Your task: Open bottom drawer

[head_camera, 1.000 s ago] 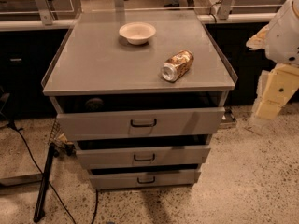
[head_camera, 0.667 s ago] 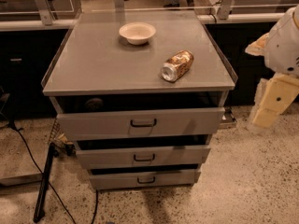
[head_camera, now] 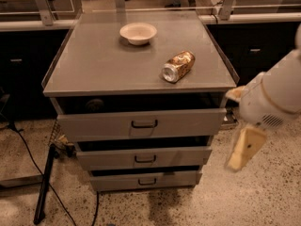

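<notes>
The grey metal cabinet [head_camera: 99,65] has three drawers, each showing a dark gap above its front. The bottom drawer [head_camera: 113,181] is the shortest and narrowest, with a small dark loop handle [head_camera: 147,181]. The gripper [head_camera: 244,149], cream-coloured and blurred, hangs from the white arm [head_camera: 275,100] to the right of the cabinet, at about the height of the middle drawer [head_camera: 103,159]. It is apart from all the drawers and holds nothing that I can see.
A white bowl [head_camera: 138,32] and a can [head_camera: 178,66] lying on its side rest on the cabinet top. A dark pole [head_camera: 44,185] and cables lie on the speckled floor at the left. Dark counters stand behind.
The arm and gripper have moved down and to the left, closer to the cabinet's right side. The drawers, bowl and can have not moved.
</notes>
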Controlling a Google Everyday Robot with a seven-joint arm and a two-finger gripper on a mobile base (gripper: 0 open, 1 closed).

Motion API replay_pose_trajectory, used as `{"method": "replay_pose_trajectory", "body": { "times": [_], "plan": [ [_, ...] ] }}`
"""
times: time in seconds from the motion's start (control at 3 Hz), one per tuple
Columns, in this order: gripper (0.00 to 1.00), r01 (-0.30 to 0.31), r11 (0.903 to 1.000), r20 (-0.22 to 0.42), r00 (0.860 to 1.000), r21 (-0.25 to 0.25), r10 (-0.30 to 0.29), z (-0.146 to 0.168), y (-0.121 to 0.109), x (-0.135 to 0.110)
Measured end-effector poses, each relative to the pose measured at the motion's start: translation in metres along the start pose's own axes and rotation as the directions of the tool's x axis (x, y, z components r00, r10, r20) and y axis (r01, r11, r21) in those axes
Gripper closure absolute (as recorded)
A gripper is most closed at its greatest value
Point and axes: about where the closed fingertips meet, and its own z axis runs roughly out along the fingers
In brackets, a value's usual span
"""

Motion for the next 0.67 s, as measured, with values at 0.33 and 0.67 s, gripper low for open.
{"method": "replay_pose_trajectory", "body": {
  "times": [0.33,0.67],
  "plan": [
    [0.0,-0.034,0.9961,-0.023,0.999,-0.081,0.032,0.0579,0.0226,0.0176],
    [0.0,-0.034,0.9961,-0.023,0.999,-0.081,0.032,0.058,0.0226,0.0177]
  ]
}}
